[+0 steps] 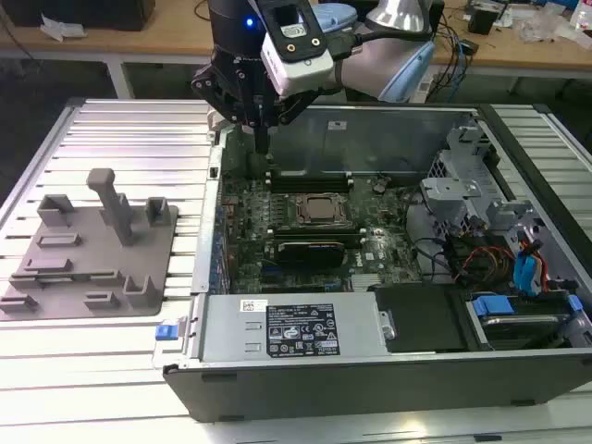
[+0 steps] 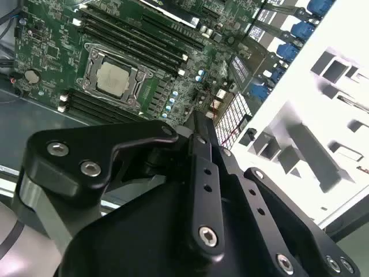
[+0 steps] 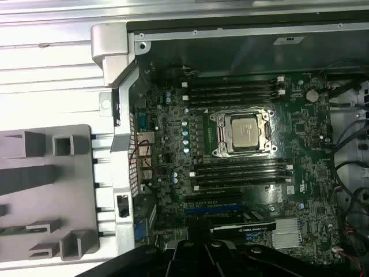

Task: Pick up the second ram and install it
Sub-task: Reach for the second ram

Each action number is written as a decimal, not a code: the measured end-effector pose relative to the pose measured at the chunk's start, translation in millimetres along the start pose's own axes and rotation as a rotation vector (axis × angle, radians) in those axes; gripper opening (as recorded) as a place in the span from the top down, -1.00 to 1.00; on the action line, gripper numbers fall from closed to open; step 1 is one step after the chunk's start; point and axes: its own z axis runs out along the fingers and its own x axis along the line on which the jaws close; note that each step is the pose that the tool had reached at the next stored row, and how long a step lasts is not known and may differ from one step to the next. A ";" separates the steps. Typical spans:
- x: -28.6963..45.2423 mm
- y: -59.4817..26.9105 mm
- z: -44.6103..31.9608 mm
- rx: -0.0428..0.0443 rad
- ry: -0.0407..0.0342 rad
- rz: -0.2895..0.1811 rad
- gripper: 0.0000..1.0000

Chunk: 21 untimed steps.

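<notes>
While the gripper (image 1: pixel 262 144) hangs over the far corner of the board (image 3: pixel 167 133) inside the case (image 1: pixel 388 129), the ram (image 3: pixel 23 231) lies well apart from it. It sits flat in a slot of the grey fixture (image 1: pixel 92 282), outside the case wall on the exterior view's left. I read the jaws as closed together with nothing between them (in the second wrist view they meet at the tip). Ram: a thin green strip, long and narrow, only partly in frame; I can make out no surface detail.

A wooden bench (image 1: pixel 166 37) strewn with cables (image 1: pixel 453 46) stands behind the ribbed metal table (image 1: pixel 120 129).
</notes>
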 end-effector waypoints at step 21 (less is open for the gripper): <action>15.2 -1.2 -0.2 -0.0003 0.0000 0.000 0.84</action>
